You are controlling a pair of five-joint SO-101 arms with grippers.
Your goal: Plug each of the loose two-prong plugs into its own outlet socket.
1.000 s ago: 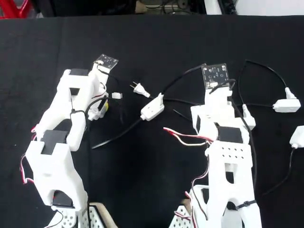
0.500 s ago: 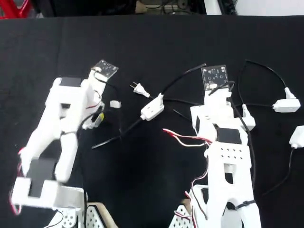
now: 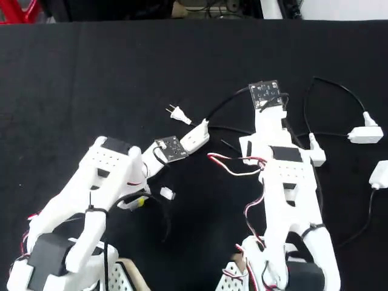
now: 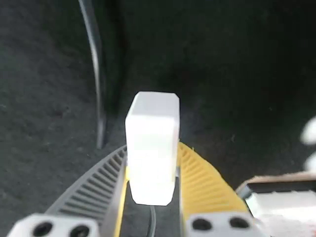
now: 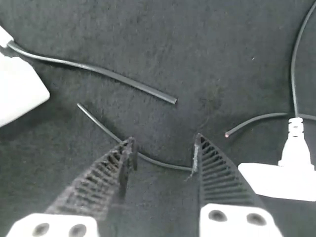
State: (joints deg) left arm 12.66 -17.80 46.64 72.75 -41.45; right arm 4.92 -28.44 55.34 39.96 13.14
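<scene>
My left gripper (image 4: 152, 165) clamps a white plug (image 4: 152, 126), my right gripper (image 5: 163, 143) gapes empty; I judge at least one plug seated already.

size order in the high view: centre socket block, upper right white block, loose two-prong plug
1. upper right white block and centre socket block: alike; the latter is partly covered.
2. loose two-prong plug: smallest.
</scene>
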